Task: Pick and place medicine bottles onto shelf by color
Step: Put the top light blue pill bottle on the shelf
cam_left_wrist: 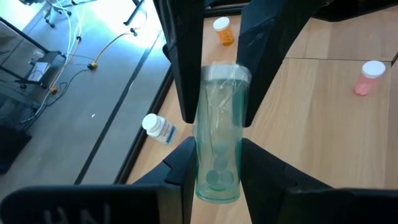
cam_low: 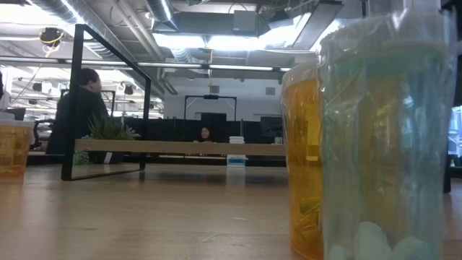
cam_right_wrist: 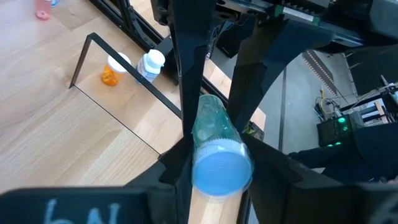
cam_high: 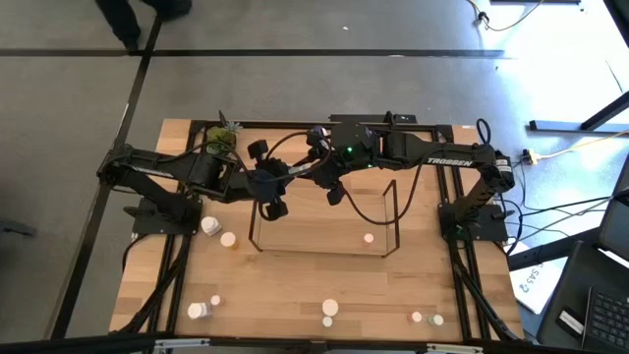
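From above, a light wooden table (cam_high: 295, 295) edged by a black frame is seen on a grey floor (cam_high: 295, 88). The left arm (cam_high: 167, 169) and the right arm (cam_high: 442, 152) are stretched toward each other. They meet at the middle of the frame, over the back left corner of the shelf (cam_high: 324, 253). One white-capped bottle (cam_high: 369, 237) is stood inside the shelf. Loose bottles (cam_high: 200, 310) are scattered at lower left and along the bottom edge. A potted plant (cam_high: 224, 138) is set at the table's upper left.

At table level, the right of the frame is filled by an orange bottle (cam_low: 307, 159) and a near teal bottle (cam_low: 382, 144). The shelf's wooden board is drawn across the centre. An open office with ceiling lights is seen behind, with a standing person (cam_low: 79, 108) at left and a seated person (cam_low: 206, 133) at centre.

In the left wrist view, the held teal bottle (cam_left_wrist: 217, 143) is gripped near its base by the left claw (cam_left_wrist: 217, 165), narrowly open around it. Its capped end is clasped at centre frame by the right claw (cam_left_wrist: 219, 118). Wood is shown at right, and grey floor with cables at upper left.

In the right wrist view, the cap is turned toward the lens at lower centre. The right claw's fingers are pressed against both sides of the bottle. The shelf's wire is seen crossing the upper left.
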Action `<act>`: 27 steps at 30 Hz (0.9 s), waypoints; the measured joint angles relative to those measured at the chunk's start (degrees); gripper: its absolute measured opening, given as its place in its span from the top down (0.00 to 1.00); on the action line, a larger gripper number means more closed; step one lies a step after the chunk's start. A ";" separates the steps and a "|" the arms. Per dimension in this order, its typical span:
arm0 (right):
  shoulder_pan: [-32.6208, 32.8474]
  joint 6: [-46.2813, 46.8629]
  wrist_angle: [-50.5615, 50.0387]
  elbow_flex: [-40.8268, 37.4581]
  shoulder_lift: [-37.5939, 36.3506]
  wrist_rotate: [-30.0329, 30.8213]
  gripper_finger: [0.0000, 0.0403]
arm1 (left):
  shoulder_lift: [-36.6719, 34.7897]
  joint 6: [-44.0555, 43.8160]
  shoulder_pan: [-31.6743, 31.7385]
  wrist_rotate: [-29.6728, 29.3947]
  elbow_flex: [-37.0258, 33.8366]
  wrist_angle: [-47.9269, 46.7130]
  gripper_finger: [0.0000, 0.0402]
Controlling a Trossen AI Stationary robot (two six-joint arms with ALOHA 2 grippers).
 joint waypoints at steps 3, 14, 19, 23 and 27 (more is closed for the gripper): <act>0.00 -0.04 0.00 0.00 0.00 0.14 0.68 | 0.00 1.67 0.02 -0.04 0.02 0.09 0.76; 0.00 -0.04 0.03 0.00 0.00 0.14 0.70 | 0.31 3.74 0.35 -0.05 0.07 0.16 0.67; -0.02 -0.03 0.11 0.00 0.00 0.52 0.70 | 0.52 4.08 1.54 0.35 0.09 0.19 0.62; -0.04 0.18 -0.40 0.00 0.00 0.51 0.70 | 0.36 6.59 2.12 0.31 0.09 0.07 0.61; -0.02 0.18 -1.11 0.00 0.00 3.87 0.70 | -1.27 6.88 1.98 0.31 0.02 -0.57 0.61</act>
